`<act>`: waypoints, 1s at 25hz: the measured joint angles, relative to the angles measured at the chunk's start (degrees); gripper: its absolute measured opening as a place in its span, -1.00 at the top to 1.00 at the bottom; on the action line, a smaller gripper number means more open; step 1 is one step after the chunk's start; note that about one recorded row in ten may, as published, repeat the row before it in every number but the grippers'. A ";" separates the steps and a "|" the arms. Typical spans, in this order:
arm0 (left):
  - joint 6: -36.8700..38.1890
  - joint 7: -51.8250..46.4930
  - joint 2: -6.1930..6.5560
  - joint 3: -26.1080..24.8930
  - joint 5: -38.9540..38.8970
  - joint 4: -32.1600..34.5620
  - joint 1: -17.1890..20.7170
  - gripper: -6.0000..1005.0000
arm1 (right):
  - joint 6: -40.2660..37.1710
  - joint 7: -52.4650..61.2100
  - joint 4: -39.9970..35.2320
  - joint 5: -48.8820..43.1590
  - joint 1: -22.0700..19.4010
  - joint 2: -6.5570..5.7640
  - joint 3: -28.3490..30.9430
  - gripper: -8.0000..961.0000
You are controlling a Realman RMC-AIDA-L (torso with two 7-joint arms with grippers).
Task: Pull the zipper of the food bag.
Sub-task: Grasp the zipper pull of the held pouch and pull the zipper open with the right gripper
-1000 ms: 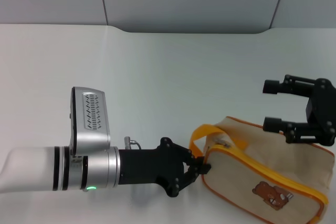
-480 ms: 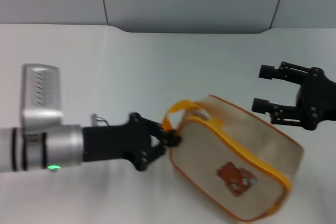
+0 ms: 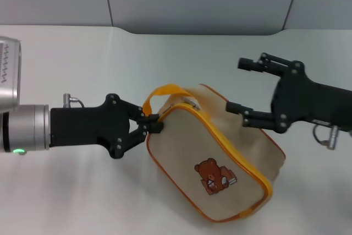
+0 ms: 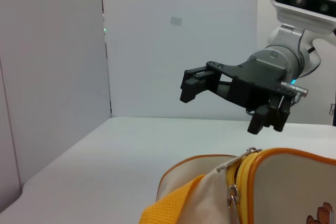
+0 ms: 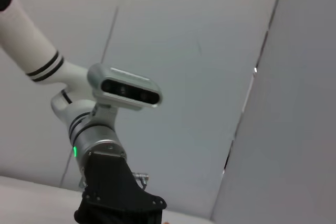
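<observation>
The left gripper (image 3: 153,126) has dragged the food bag (image 3: 212,160) leftward across the white bench (image 3: 165,64), fingers pinching its corner beneath the loop handle (image 3: 163,93). The right gripper (image 3: 237,85), fingers spread, has advanced toward the zipper (image 4: 231,196) at that end.

White table (image 3: 165,59) — the food bag (image 3: 220,174) rests on it, tilted.

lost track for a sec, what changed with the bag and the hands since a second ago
The left hand, shut on the food bag at its handle end, dragged it toward the robot's left and up the table, turning it. The right hand moved in over the bag's far side. It stays open; the zipper is untouched.
</observation>
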 joint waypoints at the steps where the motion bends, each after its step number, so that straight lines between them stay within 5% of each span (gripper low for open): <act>1: 0.02 -0.31 -0.01 0.05 0.10 0.31 -0.17 0.85 | 0.19 -1.80 0.79 0.20 0.35 0.00 -0.01 -0.67; 5: 0.11 -1.09 -0.28 0.18 0.56 1.06 -1.04 0.86 | 1.45 -11.25 5.13 3.00 1.35 0.07 0.13 -0.55; 7: 0.38 -1.53 -0.37 0.19 0.69 1.40 -1.30 0.86 | 2.93 -19.60 9.25 6.23 1.78 0.10 0.00 -0.34; 16: 0.74 -2.32 -0.43 -0.17 0.71 2.25 -1.45 0.86 | 6.74 -23.42 11.18 6.60 3.06 0.15 -4.25 0.40; 25: 0.35 -3.27 -0.34 0.12 0.73 2.93 -1.97 0.86 | 7.86 -24.08 11.66 6.76 2.76 0.23 -8.16 0.50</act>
